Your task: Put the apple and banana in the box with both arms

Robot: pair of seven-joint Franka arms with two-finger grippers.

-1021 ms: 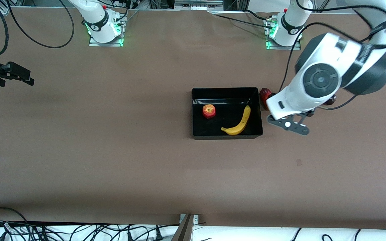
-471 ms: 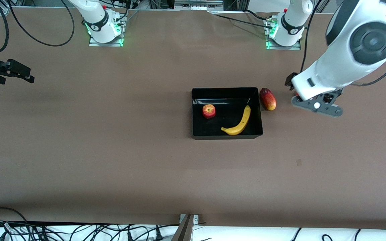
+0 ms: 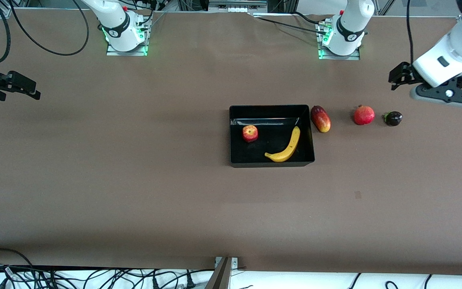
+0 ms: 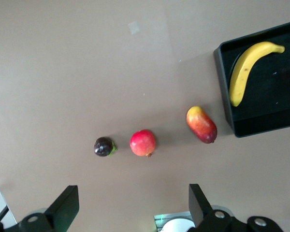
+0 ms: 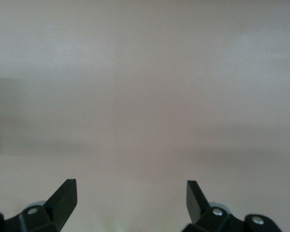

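Note:
The black box (image 3: pixel 272 162) sits mid-table with the red-and-yellow apple (image 3: pixel 250 133) and the curved yellow banana (image 3: pixel 285 146) lying inside it, apart from each other. The left wrist view also takes in the box (image 4: pixel 222 82) and the banana (image 4: pixel 246 70). My left gripper (image 3: pixel 395 78) (image 4: pixel 134 193) hangs open and empty over bare table toward the left arm's end, well away from the box. My right gripper (image 3: pixel 36 90) (image 5: pixel 131 186) is open and empty over bare table at the right arm's end.
A red-yellow mango (image 3: pixel 321 119) (image 4: pixel 201 124) lies right beside the box wall toward the left arm's end. A red pomegranate (image 3: pixel 364 115) (image 4: pixel 142 143) and a small dark fruit (image 3: pixel 393 118) (image 4: pixel 103 146) follow in a row.
My left arm has pulled up and away from beside the box toward its own end of the table, uncovering the mango, pomegranate and dark fruit. The right arm has stayed put.

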